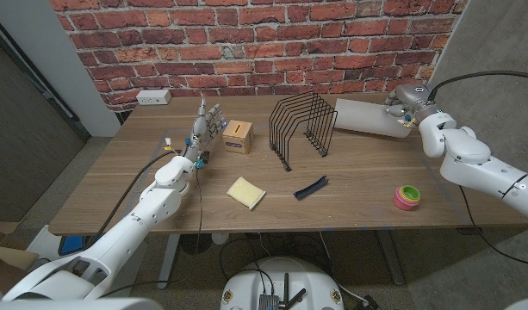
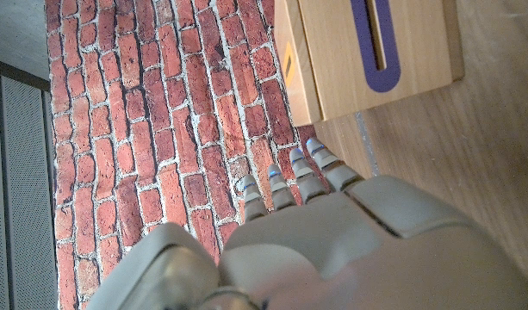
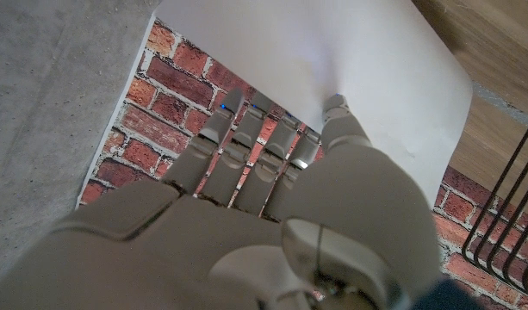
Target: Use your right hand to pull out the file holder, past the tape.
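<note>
- Black wire file holder (image 1: 301,127) stands upright just above the centre of the head view, on the wooden table (image 1: 358,176), with its dividers fanned apart.
- Right hand (image 1: 405,105) sits in the upper right of the head view, against the near end of a white sheet-like object (image 1: 363,117) that lies to the right of the file holder. In the right wrist view the right hand (image 3: 272,168) shows straight, close-set fingers (image 3: 246,142) reaching toward the same white sheet (image 3: 332,60) (whether anything is gripped cannot be told).
- File holder and right hand are apart; the white object lies between them.
- Left hand (image 1: 205,123) stands left of centre in the head view, fingers extended and spread, holding nothing, just beside a small wooden box (image 1: 237,136). The left wrist view shows the left hand (image 2: 307,224) near the box (image 2: 367,52), not touching it.
- Roll of tape (image 1: 407,197), pink and green, lies at lower right of the head view.
- Yellow sponge-like pad (image 1: 245,192) and a short black strip (image 1: 311,187) lie below the file holder.
- White power outlet block (image 1: 152,97) rests at upper left, by the brick wall (image 1: 246,34).
</note>
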{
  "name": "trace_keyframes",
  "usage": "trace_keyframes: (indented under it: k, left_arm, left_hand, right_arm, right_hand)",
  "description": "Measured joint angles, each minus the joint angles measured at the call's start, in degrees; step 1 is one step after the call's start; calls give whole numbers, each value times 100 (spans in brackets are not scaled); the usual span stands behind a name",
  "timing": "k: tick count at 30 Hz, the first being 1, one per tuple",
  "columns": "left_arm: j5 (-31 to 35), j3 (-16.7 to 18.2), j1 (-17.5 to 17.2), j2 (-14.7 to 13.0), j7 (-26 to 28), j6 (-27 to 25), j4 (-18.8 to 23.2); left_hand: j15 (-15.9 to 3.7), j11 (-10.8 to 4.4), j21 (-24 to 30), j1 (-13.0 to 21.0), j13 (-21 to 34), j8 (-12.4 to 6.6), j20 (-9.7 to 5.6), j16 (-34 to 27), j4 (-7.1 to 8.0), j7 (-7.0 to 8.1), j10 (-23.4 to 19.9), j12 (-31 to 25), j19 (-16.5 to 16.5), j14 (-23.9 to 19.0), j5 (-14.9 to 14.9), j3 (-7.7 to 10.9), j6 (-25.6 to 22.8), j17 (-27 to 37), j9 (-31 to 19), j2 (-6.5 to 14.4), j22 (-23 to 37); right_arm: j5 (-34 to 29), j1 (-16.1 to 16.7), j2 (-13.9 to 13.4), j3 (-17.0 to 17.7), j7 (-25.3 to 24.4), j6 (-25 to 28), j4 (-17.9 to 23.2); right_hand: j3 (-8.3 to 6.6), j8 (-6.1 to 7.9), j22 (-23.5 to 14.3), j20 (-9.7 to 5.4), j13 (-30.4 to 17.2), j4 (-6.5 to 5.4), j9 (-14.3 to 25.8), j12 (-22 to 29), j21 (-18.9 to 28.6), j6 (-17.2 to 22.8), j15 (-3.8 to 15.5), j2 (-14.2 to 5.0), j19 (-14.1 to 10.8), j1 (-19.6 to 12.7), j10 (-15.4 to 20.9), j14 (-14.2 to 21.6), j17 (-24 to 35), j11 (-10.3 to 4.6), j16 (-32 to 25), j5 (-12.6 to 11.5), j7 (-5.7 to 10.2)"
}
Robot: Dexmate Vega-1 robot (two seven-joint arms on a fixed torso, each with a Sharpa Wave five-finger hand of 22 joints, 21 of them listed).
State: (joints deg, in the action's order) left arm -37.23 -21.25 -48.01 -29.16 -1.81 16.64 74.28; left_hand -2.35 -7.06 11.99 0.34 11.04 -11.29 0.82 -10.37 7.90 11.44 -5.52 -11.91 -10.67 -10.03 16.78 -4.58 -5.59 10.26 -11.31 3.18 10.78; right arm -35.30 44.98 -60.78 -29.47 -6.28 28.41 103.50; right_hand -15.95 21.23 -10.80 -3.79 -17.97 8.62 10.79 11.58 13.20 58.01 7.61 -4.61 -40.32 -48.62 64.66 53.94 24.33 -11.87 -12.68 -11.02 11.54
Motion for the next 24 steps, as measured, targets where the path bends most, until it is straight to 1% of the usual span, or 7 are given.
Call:
trace_keyframes:
  k: [5,17,19,24]
  left_arm:
    - [0,0,0,0,0,0,0]
    - [-1,0,-1,0,0,-1,0]
    - [0,0,-1,0,1,-1,0]
    - [-1,0,-1,0,3,-3,2]
  left_hand:
    - [0,0,0,0,0,0,0,0,0,0,0,0,0,0,0,0,0,0,0,0,0]
    - [0,0,0,0,0,0,0,0,0,0,0,0,0,0,0,0,0,0,0,0,0]
    - [0,0,0,0,0,0,0,0,0,0,0,0,0,0,0,0,0,0,0,0,0]
    - [0,0,0,0,0,0,0,0,0,0,0,0,0,0,0,0,0,0,0,0,0]
  right_arm:
    - [1,39,5,-28,18,17,53]
    - [12,200,-39,-39,91,153,237]
    - [19,270,-65,-38,95,195,298]
    - [38,405,-114,-2,104,297,424]
  right_hand:
    - [0,-6,0,0,0,0,0,0,0,0,0,29,0,29,0,0,0,0,0,0,0]
    - [-15,-6,0,0,1,15,30,0,0,0,0,29,0,29,-3,0,-1,3,0,0,0]
    - [-15,-6,1,0,1,16,30,0,0,0,0,29,0,29,-31,0,-1,31,0,0,0]
    - [-15,-6,15,0,1,16,30,0,0,-1,0,30,0,29,-53,0,-1,10,0,0,0]
